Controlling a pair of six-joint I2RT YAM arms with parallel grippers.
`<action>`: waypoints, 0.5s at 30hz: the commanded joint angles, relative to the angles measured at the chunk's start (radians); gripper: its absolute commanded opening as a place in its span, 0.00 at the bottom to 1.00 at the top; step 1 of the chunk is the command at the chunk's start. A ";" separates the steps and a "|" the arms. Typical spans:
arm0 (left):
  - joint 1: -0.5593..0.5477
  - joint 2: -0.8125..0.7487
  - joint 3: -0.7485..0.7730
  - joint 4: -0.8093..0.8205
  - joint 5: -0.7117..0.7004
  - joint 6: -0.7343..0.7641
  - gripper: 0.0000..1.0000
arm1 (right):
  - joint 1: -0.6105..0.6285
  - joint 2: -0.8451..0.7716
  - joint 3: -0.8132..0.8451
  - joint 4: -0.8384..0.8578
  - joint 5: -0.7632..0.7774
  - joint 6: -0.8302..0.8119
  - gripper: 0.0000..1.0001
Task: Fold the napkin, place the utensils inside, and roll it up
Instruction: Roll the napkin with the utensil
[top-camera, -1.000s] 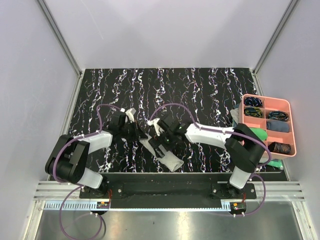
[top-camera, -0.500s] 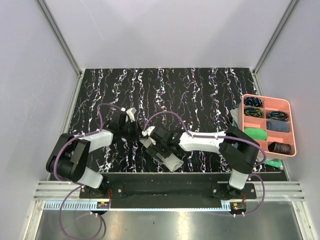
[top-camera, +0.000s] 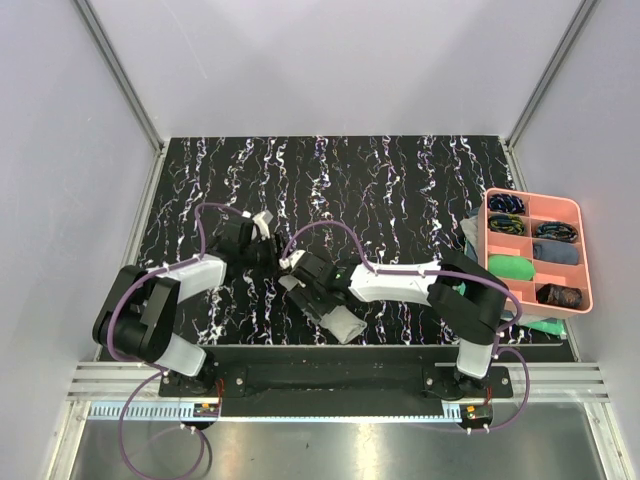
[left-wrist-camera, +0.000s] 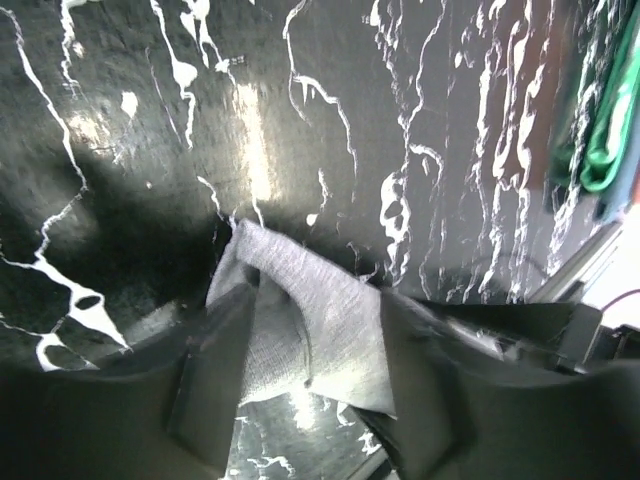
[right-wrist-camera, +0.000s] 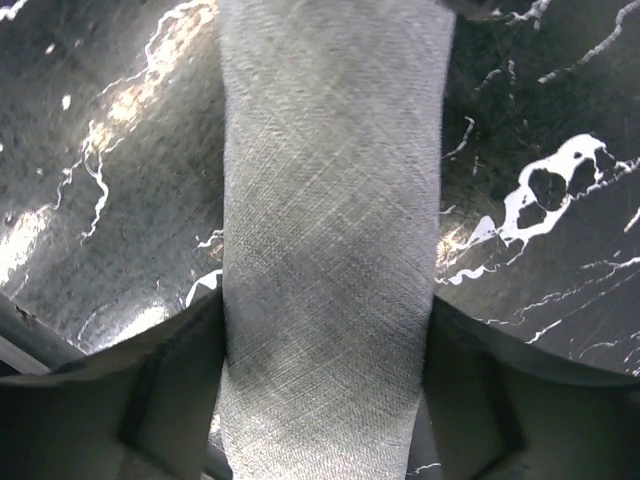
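Releasing: left gripper (left-wrist-camera: 312, 300) goes from shut to half-parted, letting go the end of the light grey-green rolled cloth napkin (right-wrist-camera: 330, 150) | right gripper (right-wrist-camera: 325, 305) has lowered over the roll, jaws wide astride it, gripping nothing | napkin lies front-centre on the black marbled table (top-camera: 400, 180) | rolling looks nearly finished

No text, label, brand or number can be read; the fine ticks on the rail strip (top-camera: 330, 411) below the table (top-camera: 400, 170) are too small.

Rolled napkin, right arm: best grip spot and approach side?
Pinch the napkin across its narrow width, coming straight down from above. It lies flat on the table as a long, straight-edged band, so both long edges are exposed. The right gripper, jaws open, straddles it that way.
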 joint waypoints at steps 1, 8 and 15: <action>0.021 -0.043 0.077 -0.030 -0.058 0.005 0.72 | 0.004 0.040 -0.003 -0.050 0.084 0.093 0.70; 0.145 -0.080 0.094 -0.090 -0.131 -0.027 0.92 | -0.007 0.087 0.010 -0.059 0.094 0.152 0.61; 0.202 -0.195 0.171 -0.183 -0.131 -0.009 0.95 | -0.127 0.141 0.096 -0.097 0.056 0.175 0.57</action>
